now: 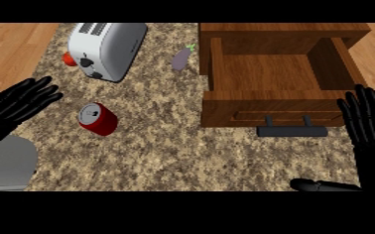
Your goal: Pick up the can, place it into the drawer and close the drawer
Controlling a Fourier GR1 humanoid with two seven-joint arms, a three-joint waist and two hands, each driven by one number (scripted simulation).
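The can (98, 119) is standing upright on the surface (168, 144), silver top turned up toward the view, in the left part of the view and well apart from the drawer (273, 113), which is standing pulled open at the right with nothing showing inside it. The left robot hand (28, 100) is hovering just left of the can with its fingers spread and straight, holding nothing; the right robot hand (360, 116) is showing at the right edge beside the drawer front, fingers likewise spread and holding nothing. The pick-up is looking not yet begun. Because the can is standing upright, a touch from spread fingers could be tipping it over, perhaps toward the toaster (107, 48) behind it or off toward the near edge, before any fingers are closing round it. The carry across to the drawer is also looking long, and the eggplant (181, 58) is sitting near the drawer's left wall, where a low sweep could be knocking it. When closing, the handle (291, 130) is sticking out in front, and pushing off-centre could be skewing the drawer.
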